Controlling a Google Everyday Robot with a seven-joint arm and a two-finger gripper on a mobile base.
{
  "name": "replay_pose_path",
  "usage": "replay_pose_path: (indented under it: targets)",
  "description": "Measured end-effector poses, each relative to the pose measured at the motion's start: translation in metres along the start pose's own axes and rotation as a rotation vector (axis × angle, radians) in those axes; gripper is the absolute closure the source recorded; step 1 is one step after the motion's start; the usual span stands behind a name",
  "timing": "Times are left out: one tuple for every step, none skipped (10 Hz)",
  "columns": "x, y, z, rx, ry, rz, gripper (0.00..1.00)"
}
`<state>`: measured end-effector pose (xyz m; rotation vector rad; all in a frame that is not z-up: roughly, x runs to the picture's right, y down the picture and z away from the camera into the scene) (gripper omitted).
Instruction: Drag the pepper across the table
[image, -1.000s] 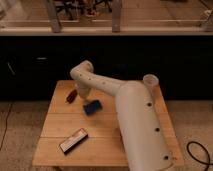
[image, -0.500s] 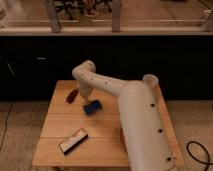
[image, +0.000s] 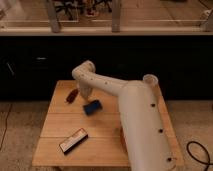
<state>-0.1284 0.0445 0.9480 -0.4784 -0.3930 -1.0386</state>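
Note:
A small dark red pepper (image: 72, 96) lies on the wooden table (image: 55, 130) near its far left corner. My white arm reaches from the lower right across the table to the far left. My gripper (image: 83, 93) hangs down from the arm's end just right of the pepper, close beside it. I cannot tell whether it touches the pepper.
A blue object (image: 92, 107) lies on the table right of the pepper, near the arm. A flat dark packet with a white edge (image: 73, 140) lies near the front left. A dark counter front and glass wall stand behind the table. A black cable (image: 200, 152) lies on the floor at right.
The arm's end has shifted slightly away from the pepper. The pepper, blue object and packet have not visibly moved.

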Motion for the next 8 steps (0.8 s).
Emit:
replay_pose_path:
  targets:
    - [0.002, -0.001, 0.0, -0.001, 0.009, 0.005, 0.4]
    - [0.005, 0.0, 0.0, -0.002, 0.016, 0.01, 0.32]
    - [0.008, 0.0, 0.001, 0.0, 0.019, 0.018, 0.23]
    - [0.013, -0.001, 0.001, 0.002, 0.023, 0.027, 0.2]
    - [0.015, -0.003, 0.001, 0.007, 0.018, 0.032, 0.2]
    - [0.019, -0.004, 0.001, 0.012, 0.011, 0.039, 0.2]
    - [0.022, -0.007, 0.002, 0.017, 0.002, 0.043, 0.2]
    - [0.023, -0.009, 0.003, 0.024, -0.007, 0.045, 0.2]
